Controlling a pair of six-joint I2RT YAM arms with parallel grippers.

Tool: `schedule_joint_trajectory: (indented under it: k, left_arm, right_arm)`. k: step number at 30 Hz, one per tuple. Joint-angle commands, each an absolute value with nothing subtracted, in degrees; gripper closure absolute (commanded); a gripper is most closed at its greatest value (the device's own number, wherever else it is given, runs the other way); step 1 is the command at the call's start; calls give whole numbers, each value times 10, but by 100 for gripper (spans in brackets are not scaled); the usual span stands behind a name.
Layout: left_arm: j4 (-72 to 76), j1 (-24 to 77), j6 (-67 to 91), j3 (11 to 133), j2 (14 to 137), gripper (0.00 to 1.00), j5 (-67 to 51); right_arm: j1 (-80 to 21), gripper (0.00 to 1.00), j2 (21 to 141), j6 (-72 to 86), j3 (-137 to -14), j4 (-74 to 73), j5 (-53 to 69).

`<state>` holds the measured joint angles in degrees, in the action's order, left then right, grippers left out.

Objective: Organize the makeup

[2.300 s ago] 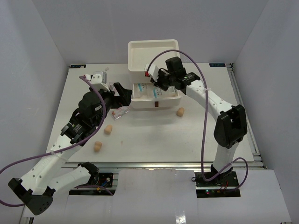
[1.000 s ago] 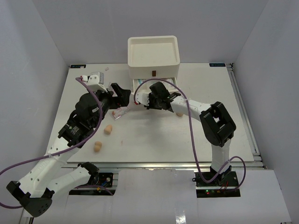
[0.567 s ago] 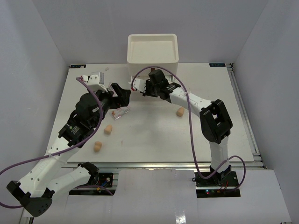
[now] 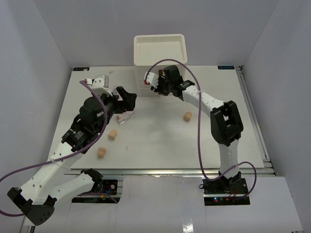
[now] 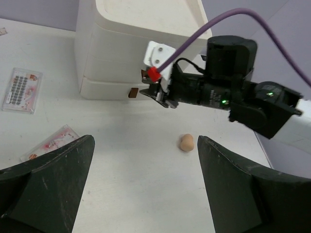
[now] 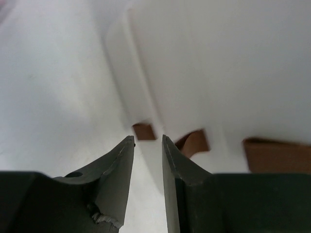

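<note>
- Shut now is the bottom drawer of the white drawer box (image 4: 141, 70), which stood pulled out a couple of seconds ago with sachets lying in it. The sachets are out of sight.
- The right end effector (image 6: 148, 139) has moved a little lower at the box front. Its fingers stand a narrow slit apart with nothing between them, and their tips are just short of the lowest red-brown handle (image 6: 144, 131).
- The left end effector (image 5: 146, 145) hovers to the left of the box in the same place as before, spread wide and holding nothing.
- A clear packet (image 4: 125, 117) with pink contents lies flat on the surface just beside the left end effector's fingers.
- A second packet (image 5: 22, 90), also clear with pink, lies flat farther left, near the box's left side.
- One tan sponge (image 4: 187, 116) lies alone to the right of the middle, apart from the box front.
- A second sponge (image 4: 112, 135) and a third sponge (image 4: 101, 152) lie near each other on the left, close to the left arm. None of the three has shifted.
</note>
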<state>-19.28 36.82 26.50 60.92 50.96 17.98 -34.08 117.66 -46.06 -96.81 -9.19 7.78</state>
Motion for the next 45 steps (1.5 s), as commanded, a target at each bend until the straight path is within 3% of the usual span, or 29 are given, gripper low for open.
schedule_joint_trajectory:
  k: [1,7,10,17,24,28,37,40,45]
  left_arm:
    - [-168,365,283,586,518,2,153]
    - [-109,332,331,571,593,2,52]
    - [-71,298,357,571,672,2,-41]
    - [23,286,357,641,891,2,-85]
    - [148,318,315,693,1054,2,69]
    - [192,327,308,741,1143,2,100]
    - [175,339,282,878,1269,3,175]
    - [154,339,296,901,1283,14,193]
    - [150,339,306,910,1291,53,197]
  right_arm:
    - [-300,65,1079,-485,-974,-212,324]
    - [-222,63,1015,-331,-930,-223,433]
    - [-179,57,984,-262,-898,-206,453]
    - [-94,39,929,-192,-820,-185,488]
    - [-58,36,888,-186,-762,-169,495]
    - [-43,36,878,-187,-747,-164,493]
    - [-24,36,886,-184,-743,-160,496]
    - [-24,36,890,-183,-742,-158,497]
    - [-22,36,895,-182,-741,-158,497]
